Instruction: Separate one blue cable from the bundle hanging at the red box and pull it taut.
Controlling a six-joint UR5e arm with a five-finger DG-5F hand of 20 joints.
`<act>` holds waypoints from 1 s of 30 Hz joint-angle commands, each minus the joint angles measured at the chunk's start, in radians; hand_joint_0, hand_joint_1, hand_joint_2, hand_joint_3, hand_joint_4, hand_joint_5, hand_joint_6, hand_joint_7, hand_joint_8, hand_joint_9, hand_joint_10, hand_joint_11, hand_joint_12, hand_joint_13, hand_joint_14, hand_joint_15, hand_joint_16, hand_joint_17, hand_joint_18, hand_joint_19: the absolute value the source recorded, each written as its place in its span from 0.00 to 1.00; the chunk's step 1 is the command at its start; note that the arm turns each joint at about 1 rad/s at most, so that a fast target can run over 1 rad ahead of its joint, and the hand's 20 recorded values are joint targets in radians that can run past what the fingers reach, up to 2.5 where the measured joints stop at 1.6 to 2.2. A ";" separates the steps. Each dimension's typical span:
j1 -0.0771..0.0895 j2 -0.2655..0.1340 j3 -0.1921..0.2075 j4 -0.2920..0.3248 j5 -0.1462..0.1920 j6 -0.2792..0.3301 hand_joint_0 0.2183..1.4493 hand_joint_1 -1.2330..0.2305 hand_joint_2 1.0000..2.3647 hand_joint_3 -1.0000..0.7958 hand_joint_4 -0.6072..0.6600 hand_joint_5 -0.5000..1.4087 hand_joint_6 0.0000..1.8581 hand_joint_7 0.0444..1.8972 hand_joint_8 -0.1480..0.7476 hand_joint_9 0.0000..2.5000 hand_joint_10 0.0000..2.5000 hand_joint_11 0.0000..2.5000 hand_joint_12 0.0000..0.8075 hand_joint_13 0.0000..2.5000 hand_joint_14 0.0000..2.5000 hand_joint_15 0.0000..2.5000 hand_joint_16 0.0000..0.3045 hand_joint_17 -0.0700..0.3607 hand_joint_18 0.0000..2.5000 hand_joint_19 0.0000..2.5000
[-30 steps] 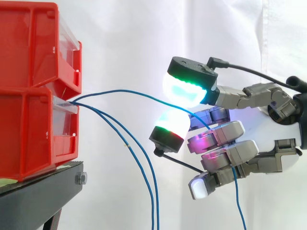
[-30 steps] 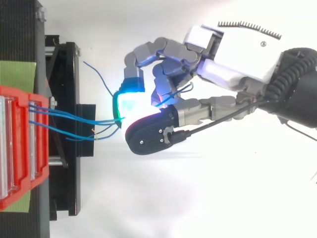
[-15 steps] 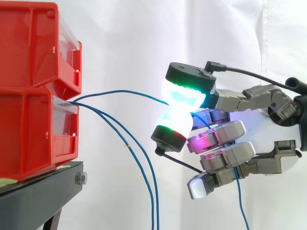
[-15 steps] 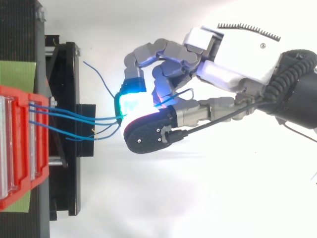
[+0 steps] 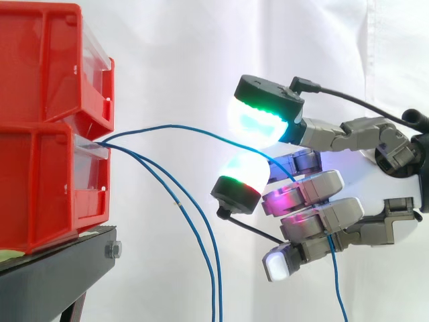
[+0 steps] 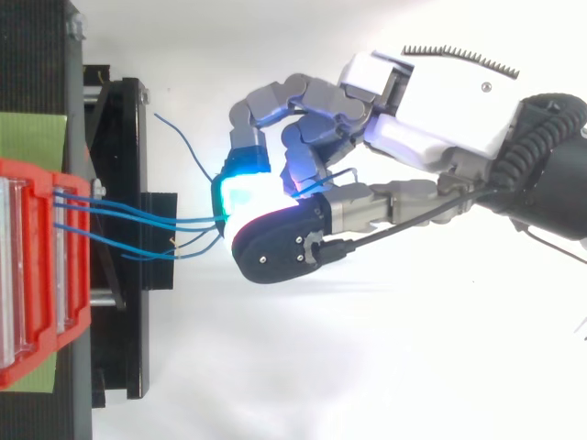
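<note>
A black metal stand [image 5: 47, 285] carries two stacked red plastic bins [image 5: 43, 80] with clear fronts; a bundle of wires leaves the front of the lower bin; well to the right, the robot hand [image 5: 395, 194] has its fingers curled round one thin blue cable [image 5: 181, 127], which runs slack between the slightly parted glowing pads [image 5: 255, 121]; two other blue cables [image 5: 194, 228] hang beside the stand.

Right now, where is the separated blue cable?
Side view: the blue cable arcs right from the lower red bin, above two hanging cables, and threads through the hand's curled fingers.
</note>
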 commanded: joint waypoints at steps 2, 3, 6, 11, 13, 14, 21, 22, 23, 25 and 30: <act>-0.008 -0.019 -0.003 -0.002 -0.004 0.004 0.19 0.43 0.00 0.28 0.58 0.17 0.47 0.62 0.51 0.27 0.89 0.31 0.46 0.38 0.50 0.41 0.18 0.46 0.32 0.29; -0.009 -0.019 -0.003 0.002 -0.004 0.007 0.18 0.43 0.00 0.28 0.58 0.17 0.47 0.61 0.51 0.27 0.90 0.31 0.47 0.38 0.50 0.41 0.19 0.46 0.32 0.29; -0.009 -0.025 -0.003 0.008 -0.004 0.010 0.18 0.43 0.00 0.28 0.59 0.17 0.47 0.62 0.51 0.27 0.89 0.31 0.46 0.38 0.50 0.41 0.19 0.46 0.32 0.28; -0.009 -0.025 -0.003 0.014 -0.006 0.008 0.21 0.45 0.00 0.28 0.58 0.17 0.46 0.63 0.49 0.27 0.87 0.32 0.44 0.38 0.47 0.42 0.18 0.44 0.31 0.29; -0.011 -0.025 -0.003 0.017 -0.006 0.007 0.21 0.46 0.00 0.28 0.58 0.17 0.46 0.63 0.49 0.27 0.87 0.32 0.44 0.38 0.47 0.43 0.17 0.44 0.31 0.28; -0.009 -0.023 -0.003 0.018 -0.006 0.007 0.22 0.47 0.00 0.28 0.57 0.17 0.46 0.63 0.48 0.27 0.86 0.33 0.44 0.38 0.46 0.43 0.17 0.44 0.31 0.28; -0.008 -0.022 -0.003 0.021 -0.003 -0.016 0.25 0.50 0.00 0.28 0.57 0.17 0.46 0.65 0.47 0.27 0.83 0.35 0.40 0.38 0.43 0.46 0.16 0.42 0.30 0.29; -0.009 -0.022 0.006 0.021 0.000 -0.021 0.25 0.49 0.00 0.28 0.57 0.17 0.46 0.66 0.46 0.28 0.83 0.35 0.40 0.38 0.42 0.46 0.16 0.42 0.30 0.29; -0.009 -0.023 0.017 0.017 -0.004 -0.019 0.26 0.49 0.00 0.28 0.57 0.17 0.46 0.66 0.45 0.28 0.83 0.36 0.41 0.38 0.42 0.46 0.16 0.42 0.30 0.29; -0.009 -0.023 0.031 0.008 -0.003 -0.021 0.26 0.48 0.00 0.28 0.57 0.17 0.46 0.66 0.46 0.28 0.83 0.36 0.40 0.38 0.42 0.46 0.16 0.42 0.30 0.29; -0.009 -0.023 0.042 -0.023 -0.003 -0.018 0.27 0.45 0.00 0.28 0.57 0.17 0.46 0.66 0.45 0.28 0.82 0.37 0.39 0.38 0.41 0.47 0.16 0.41 0.30 0.29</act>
